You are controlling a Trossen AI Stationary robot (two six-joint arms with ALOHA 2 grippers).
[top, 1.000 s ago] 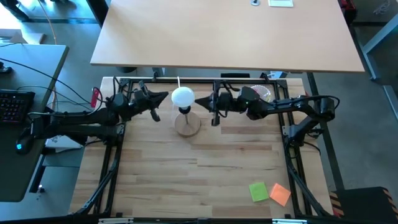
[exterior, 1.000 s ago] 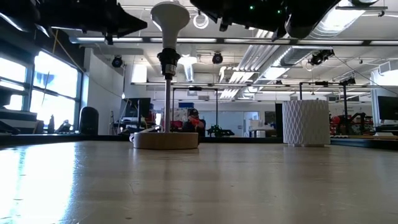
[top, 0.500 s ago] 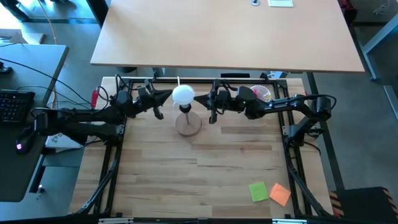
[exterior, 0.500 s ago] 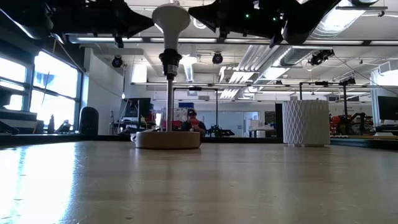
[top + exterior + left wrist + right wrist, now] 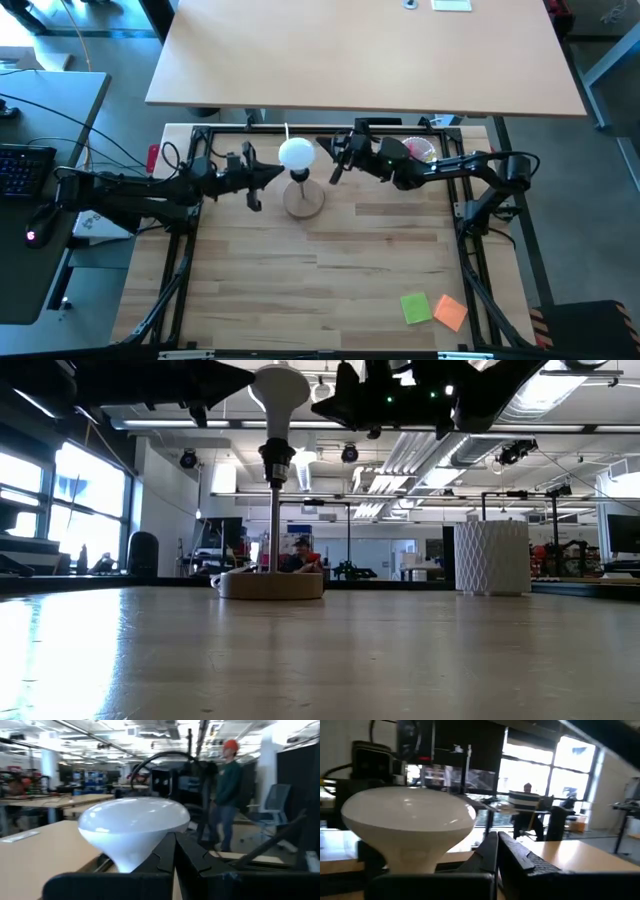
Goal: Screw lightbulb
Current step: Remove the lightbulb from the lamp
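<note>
The white lightbulb (image 5: 295, 153) stands upright in the black socket (image 5: 275, 461) of a lamp whose thin pole rises from a round wooden base (image 5: 302, 200) near the table's far edge. My left gripper (image 5: 278, 172) is shut and hovers level just left of the bulb, a little toward the near side, with the bulb (image 5: 134, 825) close before its fingers. My right gripper (image 5: 321, 147) is shut too. It hovers level just right of the bulb (image 5: 410, 822), toward the far side. The high view shows a small gap on the right side only.
A white ribbed cup (image 5: 492, 557) holding pink items (image 5: 420, 150) stands behind my right arm. A green note (image 5: 416, 308) and an orange note (image 5: 451, 313) lie at the near right corner. A person (image 5: 230, 795) stands in the room beyond.
My left gripper has moved a little toward the near edge and the bulb, its fingers swinging round toward the bulb. My right gripper has swung its fingertips toward the far edge, beside the bulb. Both have stayed shut.
</note>
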